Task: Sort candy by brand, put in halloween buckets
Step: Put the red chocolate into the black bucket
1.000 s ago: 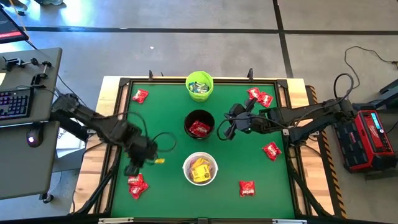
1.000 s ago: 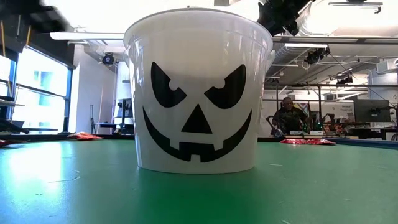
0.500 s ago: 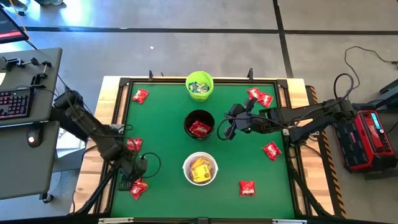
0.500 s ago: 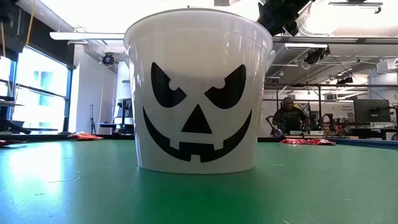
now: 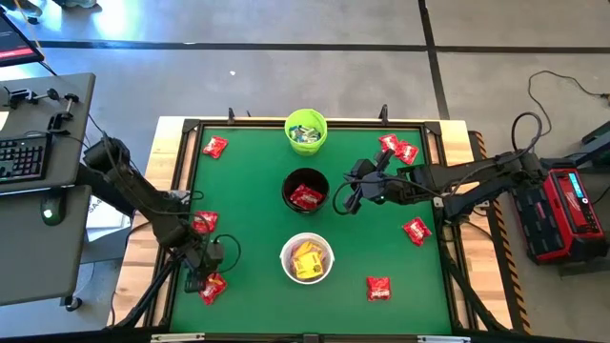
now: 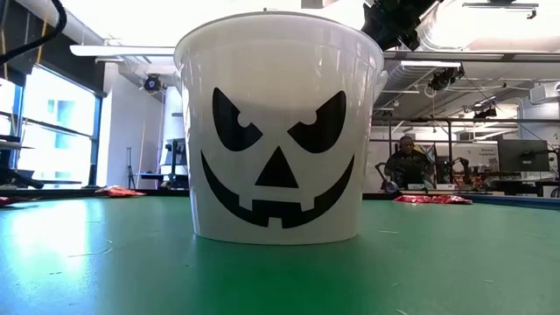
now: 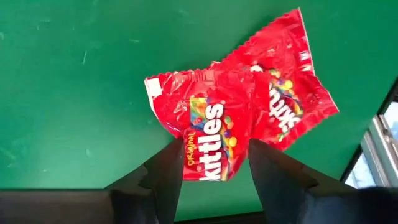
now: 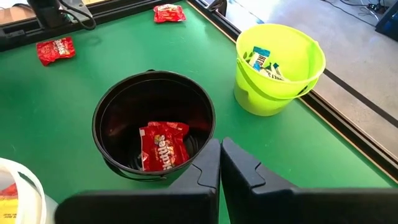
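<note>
Red Skittles packets (image 7: 239,127) lie between the left gripper's (image 7: 214,165) spread fingers; the right gripper (image 8: 220,163), shut, hovers beside the black bucket (image 8: 153,124)

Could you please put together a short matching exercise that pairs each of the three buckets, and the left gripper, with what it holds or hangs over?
Things:
1. lime green bucket
2. black bucket
3. white bucket
4. left gripper

Contents or place:
A. yellow packets
B. open over two overlapping red packets
C. pale blue-white packets
D. red packets

Pairs: 1-C, 2-D, 3-A, 4-B
</note>
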`<action>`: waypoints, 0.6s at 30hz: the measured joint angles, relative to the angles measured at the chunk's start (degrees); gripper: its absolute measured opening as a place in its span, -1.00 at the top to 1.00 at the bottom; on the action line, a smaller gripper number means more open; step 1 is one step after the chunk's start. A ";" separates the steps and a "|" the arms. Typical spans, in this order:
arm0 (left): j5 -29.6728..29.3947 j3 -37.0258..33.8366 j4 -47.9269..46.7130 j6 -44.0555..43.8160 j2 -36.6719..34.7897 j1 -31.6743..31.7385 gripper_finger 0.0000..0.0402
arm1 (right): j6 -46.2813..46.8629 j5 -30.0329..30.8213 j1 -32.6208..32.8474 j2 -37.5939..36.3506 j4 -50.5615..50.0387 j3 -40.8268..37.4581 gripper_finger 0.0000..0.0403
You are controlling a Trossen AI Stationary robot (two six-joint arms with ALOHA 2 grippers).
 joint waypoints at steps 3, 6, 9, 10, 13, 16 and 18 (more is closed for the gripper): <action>0.00 -0.79 0.05 -0.32 0.00 0.02 0.21 | 0.03 0.01 0.00 0.00 0.03 0.00 1.00; -0.02 -1.54 0.82 -0.46 0.00 0.02 0.29 | 0.05 -0.01 0.00 0.00 0.04 0.00 1.00; -0.05 -1.63 0.85 -0.51 0.00 0.02 0.39 | 0.05 0.01 0.00 0.00 0.07 0.00 1.00; -0.11 -1.63 0.82 -0.73 0.00 0.02 0.42 | 0.05 0.01 0.00 0.00 0.07 0.00 1.00; -0.69 -1.63 0.72 -1.31 0.00 0.02 0.56 | 0.05 0.01 0.00 0.00 0.07 0.00 1.00; -0.92 -1.63 0.68 -0.52 0.01 0.02 0.75 | 0.05 0.01 0.00 0.00 0.07 0.00 1.00; -0.93 -1.62 0.68 -0.46 0.02 0.02 0.89 | 0.05 0.08 0.00 0.00 0.07 0.00 1.00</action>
